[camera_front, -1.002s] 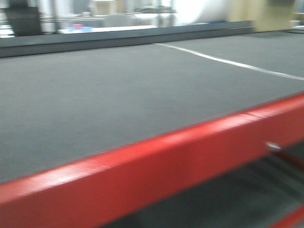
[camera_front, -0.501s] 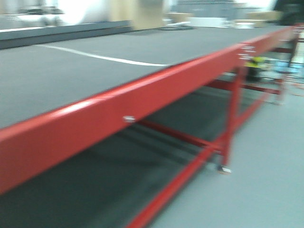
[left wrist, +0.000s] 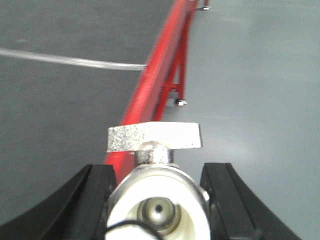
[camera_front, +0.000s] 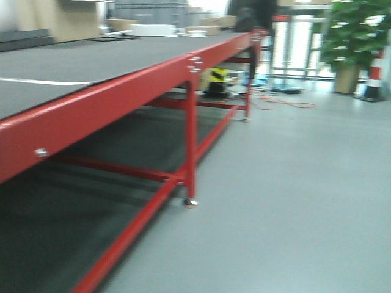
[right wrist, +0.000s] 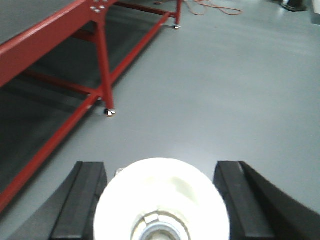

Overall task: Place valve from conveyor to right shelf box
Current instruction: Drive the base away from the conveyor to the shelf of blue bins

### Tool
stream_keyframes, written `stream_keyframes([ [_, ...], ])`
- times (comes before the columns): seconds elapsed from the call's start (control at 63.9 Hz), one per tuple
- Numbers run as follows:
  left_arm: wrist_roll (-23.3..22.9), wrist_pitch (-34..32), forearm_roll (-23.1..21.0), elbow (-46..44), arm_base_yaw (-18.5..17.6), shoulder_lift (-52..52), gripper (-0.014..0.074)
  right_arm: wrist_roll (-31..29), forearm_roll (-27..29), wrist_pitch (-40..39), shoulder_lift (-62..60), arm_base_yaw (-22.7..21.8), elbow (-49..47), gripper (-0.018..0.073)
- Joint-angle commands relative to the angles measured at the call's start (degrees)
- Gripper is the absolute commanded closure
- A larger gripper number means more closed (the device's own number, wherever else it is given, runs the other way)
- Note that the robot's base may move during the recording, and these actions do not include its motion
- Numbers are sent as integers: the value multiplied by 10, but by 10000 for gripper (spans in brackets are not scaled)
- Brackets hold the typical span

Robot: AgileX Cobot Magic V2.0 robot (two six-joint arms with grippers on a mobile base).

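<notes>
The front view has swung from the top of the red-framed table (camera_front: 189, 64) to the floor (camera_front: 293, 183) beside its legs, suggesting the carry is underway: the left gripper (left wrist: 157, 172) is clenched on the valve (left wrist: 155, 137) over the table's edge, while the right gripper (right wrist: 160, 167) clamps a white round body (right wrist: 160, 195).

The front view is blurred throughout: a yellow-and-black object (camera_front: 215, 79) under the table (camera_front: 122, 85) and a dark shape (camera_front: 250, 13) at its far end cannot be identified. The table runs off the left edge, and the plant (camera_front: 354, 30) and striped cone (camera_front: 374, 76) are cropped at top and right. The left wrist view's bottom edge cuts off the valve (left wrist: 157, 192) and the fingers (left wrist: 92, 200) of the left gripper (left wrist: 157, 170), hiding where the pads meet it. Glare washes out a white round thing (right wrist: 162, 195) in the right gripper (right wrist: 161, 172); what it is cannot be told.
</notes>
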Motion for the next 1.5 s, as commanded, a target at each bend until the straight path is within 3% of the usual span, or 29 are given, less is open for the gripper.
stream_keyframes([
  [0.0, -4, -31, -6, -4, -3, -4, 708, -2, -3, -40, -4, 0, -3, 715],
  [1.487, -4, -31, -6, -4, -3, -5, 708, -2, -3, -40, -4, 0, -3, 715],
])
